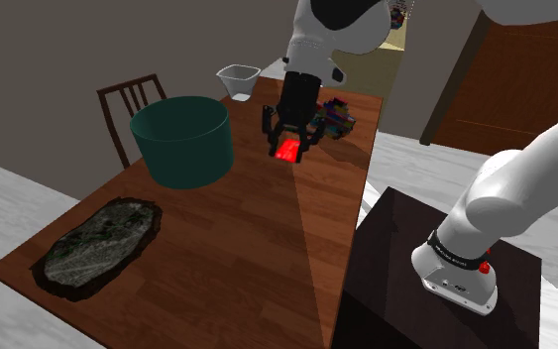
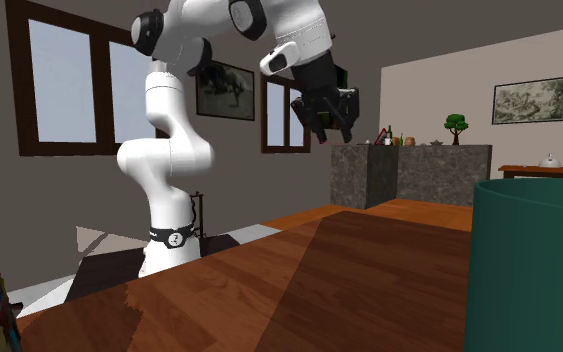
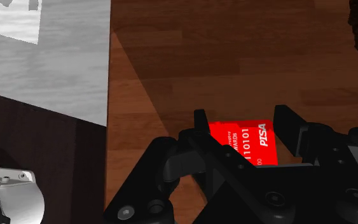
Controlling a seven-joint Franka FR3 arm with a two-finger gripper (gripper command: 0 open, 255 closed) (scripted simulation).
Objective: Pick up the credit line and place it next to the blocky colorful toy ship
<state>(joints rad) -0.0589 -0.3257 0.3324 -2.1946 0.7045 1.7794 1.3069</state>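
Tool [image 3: 242,124] clenched on a red credit card [image 3: 247,143].
Wrist view shows its white lettering; shoulder view, the toy ship [image 1: 338,119] at the tool's two o'clock.

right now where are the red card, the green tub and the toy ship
red card [image 3: 244,141], wrist view, middle of its printed face
green tub [image 1: 182,154], shoulder view, its outer wall
toy ship [image 1: 340,119], shoulder view, its colourful side
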